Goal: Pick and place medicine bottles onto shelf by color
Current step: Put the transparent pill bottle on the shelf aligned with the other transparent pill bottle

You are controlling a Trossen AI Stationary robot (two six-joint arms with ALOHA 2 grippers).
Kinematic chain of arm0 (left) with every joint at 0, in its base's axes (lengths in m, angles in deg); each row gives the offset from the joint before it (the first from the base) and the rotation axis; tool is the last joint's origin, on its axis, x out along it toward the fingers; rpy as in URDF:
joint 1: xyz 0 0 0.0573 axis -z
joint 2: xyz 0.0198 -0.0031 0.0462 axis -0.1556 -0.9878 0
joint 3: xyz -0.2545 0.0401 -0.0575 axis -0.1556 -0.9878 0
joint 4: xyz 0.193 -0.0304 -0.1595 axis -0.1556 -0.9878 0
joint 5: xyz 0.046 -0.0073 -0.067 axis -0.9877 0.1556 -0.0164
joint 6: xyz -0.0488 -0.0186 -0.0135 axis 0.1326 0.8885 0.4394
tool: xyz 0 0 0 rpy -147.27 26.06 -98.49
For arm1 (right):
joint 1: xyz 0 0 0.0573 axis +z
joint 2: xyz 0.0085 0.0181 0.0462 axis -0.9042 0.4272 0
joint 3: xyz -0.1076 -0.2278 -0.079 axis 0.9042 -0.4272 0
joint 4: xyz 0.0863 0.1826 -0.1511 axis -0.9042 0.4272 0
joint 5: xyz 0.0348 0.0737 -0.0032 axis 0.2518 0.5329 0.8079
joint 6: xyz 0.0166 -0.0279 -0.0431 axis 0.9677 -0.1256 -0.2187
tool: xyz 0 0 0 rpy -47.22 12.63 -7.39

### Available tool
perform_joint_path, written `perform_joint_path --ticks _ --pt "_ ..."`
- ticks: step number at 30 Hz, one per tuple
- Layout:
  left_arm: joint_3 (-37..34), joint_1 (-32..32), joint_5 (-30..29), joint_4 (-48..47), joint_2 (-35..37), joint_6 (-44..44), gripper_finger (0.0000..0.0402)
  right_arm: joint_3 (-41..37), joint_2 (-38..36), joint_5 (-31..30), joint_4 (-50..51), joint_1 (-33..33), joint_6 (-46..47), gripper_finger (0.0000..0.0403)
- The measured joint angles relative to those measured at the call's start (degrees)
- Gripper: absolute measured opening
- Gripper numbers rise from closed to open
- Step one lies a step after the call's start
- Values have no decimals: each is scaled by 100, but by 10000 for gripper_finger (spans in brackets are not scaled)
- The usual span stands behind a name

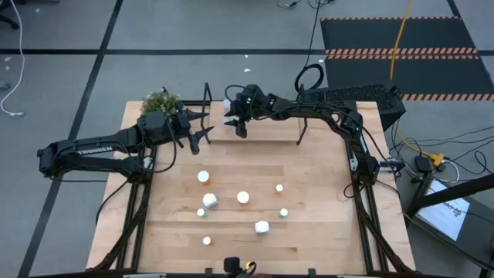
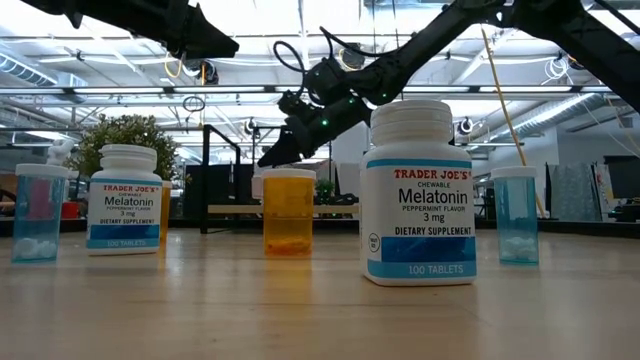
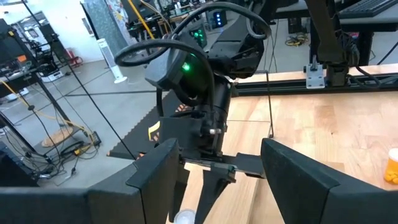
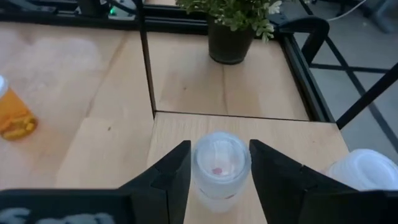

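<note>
Over the shelf's left end, standing upright, cap up, between right tool's fingers: clear bottle, grip uncertain; left tool hanging released nearby.

The high view looks straight down from well above the tabletop, taking in both arms and the floor around. The low view sits at tabletop level among the bottles, facing level across to the shelf and the room behind it. The left wrist view looks past its own fingers at the right arm, close by over the shelf. The right wrist view looks down at the shelf's end near the plant; the high view shares that corner.
</note>
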State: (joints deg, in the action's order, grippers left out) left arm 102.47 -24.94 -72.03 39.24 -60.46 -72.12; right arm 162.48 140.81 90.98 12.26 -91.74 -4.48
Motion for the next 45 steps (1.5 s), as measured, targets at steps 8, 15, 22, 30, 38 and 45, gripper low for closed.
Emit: perform_joint_path --ticks 8,15,22,30,38,45 --pt "0 0 0 0 0 0 232 0 2 179 -13 0 -290 148" --pt "0 0 0 3 0 3 232 0 2 299 -61 -28 -372 149" --pt "0 0 0 4 0 10 232 0 2 302 -17 -155 -283 149" --pt "0 1 0 16 0 13 232 2 148 307 14 -153 -324 149" --pt "0 2 0 15 0 11 232 4 151 304 -17 -153 -241 149" --pt "0 2 0 15 0 5 232 4 151 304 -30 -153 -127 176"
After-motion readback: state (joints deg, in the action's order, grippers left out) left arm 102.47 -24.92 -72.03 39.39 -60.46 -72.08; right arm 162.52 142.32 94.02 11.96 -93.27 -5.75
